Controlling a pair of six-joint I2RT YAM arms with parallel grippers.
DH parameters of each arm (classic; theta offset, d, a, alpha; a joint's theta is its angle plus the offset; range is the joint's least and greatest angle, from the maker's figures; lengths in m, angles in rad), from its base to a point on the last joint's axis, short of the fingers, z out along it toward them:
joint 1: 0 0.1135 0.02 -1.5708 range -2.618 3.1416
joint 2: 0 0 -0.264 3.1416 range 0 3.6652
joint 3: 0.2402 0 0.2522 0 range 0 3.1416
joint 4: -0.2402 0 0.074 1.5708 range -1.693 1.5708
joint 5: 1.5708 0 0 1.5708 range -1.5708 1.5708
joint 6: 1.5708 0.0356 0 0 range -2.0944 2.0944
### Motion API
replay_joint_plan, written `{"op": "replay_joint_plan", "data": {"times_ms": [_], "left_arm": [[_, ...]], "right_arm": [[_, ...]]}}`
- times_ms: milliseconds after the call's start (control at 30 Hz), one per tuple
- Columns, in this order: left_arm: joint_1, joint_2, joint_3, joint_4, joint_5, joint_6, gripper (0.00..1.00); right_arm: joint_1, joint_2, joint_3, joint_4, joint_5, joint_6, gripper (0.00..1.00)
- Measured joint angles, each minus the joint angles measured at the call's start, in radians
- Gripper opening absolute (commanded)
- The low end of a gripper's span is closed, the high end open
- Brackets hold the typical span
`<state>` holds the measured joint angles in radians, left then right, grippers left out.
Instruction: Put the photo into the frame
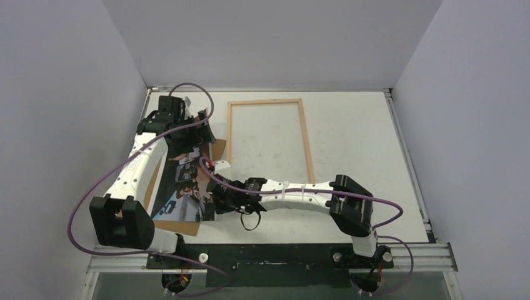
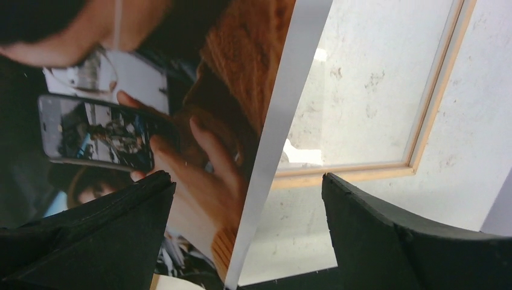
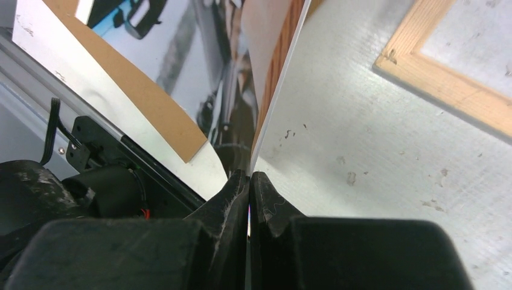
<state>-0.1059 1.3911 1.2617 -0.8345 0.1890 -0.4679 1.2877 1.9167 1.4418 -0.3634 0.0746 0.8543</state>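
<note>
Photo [image 1: 187,187] sits at the lower left of the overhead view, over the brown backing board [image 3: 145,103] and just left of the frame [image 1: 307,137], which lies bare-wood side up at the upper centre of the table [image 1: 362,144]. The right gripper [image 3: 249,187] is pressed together on the print's thin edge, a narrow pinch at the border. The left gripper [image 2: 247,181] stands spread wide, with the white border passing between its fingers and neither pad touching.

That leaves one small grip carrying a large, floppy sheet. On the way across it may sag, crease at the pinch, or slide out. The far end appears raised off the board, though the view is poor there. A drooping corner could snag the frame's wooden rail and land the print askew.
</note>
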Motion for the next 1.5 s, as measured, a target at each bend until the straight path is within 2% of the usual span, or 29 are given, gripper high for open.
{"op": "replay_joint_plan", "data": {"times_ms": [200, 267, 500, 600, 667, 867, 1200, 1233, 1300, 1333, 1367, 1400, 1433, 1500], "left_arm": [[-0.05, 0.171, 0.206, -0.058, -0.108, 0.059, 0.91], [-0.08, 0.214, 0.271, -0.086, -0.159, 0.077, 0.88], [-0.153, 0.309, 0.493, -0.254, -0.309, 0.106, 0.56], [-0.18, 0.365, 0.57, -0.338, -0.381, 0.108, 0.52], [-0.202, 0.396, 0.593, -0.385, -0.418, 0.107, 0.47], [-0.251, 0.465, 0.614, -0.523, -0.509, 0.09, 0.42], [-0.251, 0.47, 0.625, -0.569, -0.553, 0.077, 0.0], [-0.251, 0.47, 0.625, -0.569, -0.553, 0.076, 0.0], [-0.251, 0.47, 0.625, -0.569, -0.554, 0.077, 0.0], [-0.251, 0.47, 0.625, -0.569, -0.555, 0.077, 0.0], [-0.251, 0.47, 0.626, -0.57, -0.557, 0.077, 0.0], [-0.251, 0.47, 0.626, -0.57, -0.56, 0.077, 0.0], [-0.251, 0.47, 0.626, -0.57, -0.562, 0.077, 0.0], [-0.251, 0.47, 0.626, -0.57, -0.567, 0.077, 0.0]], "right_arm": [[0.017, 0.001, 0.096, -0.093, 0.047, -0.059, 0.0], [0.024, 0.007, 0.129, -0.122, 0.06, -0.078, 0.0], [0.035, 0.037, 0.192, -0.206, 0.112, -0.128, 0.0], [0.035, 0.056, 0.207, -0.234, 0.13, -0.142, 0.0], [0.035, 0.064, 0.208, -0.246, 0.14, -0.151, 0.0], [0.035, 0.072, 0.211, -0.272, 0.164, -0.169, 0.0], [0.035, 0.072, 0.211, -0.274, 0.183, -0.188, 0.0], [0.035, 0.072, 0.211, -0.274, 0.183, -0.188, 0.01], [0.035, 0.072, 0.211, -0.273, 0.183, -0.189, 0.07], [0.034, 0.072, 0.211, -0.272, 0.183, -0.189, 0.13], [0.034, 0.071, 0.211, -0.27, 0.183, -0.189, 0.26], [0.032, 0.071, 0.211, -0.268, 0.183, -0.188, 0.33], [0.029, 0.071, 0.211, -0.265, 0.182, -0.185, 0.46], [0.024, 0.068, 0.208, -0.255, 0.177, -0.183, 0.66]]}}
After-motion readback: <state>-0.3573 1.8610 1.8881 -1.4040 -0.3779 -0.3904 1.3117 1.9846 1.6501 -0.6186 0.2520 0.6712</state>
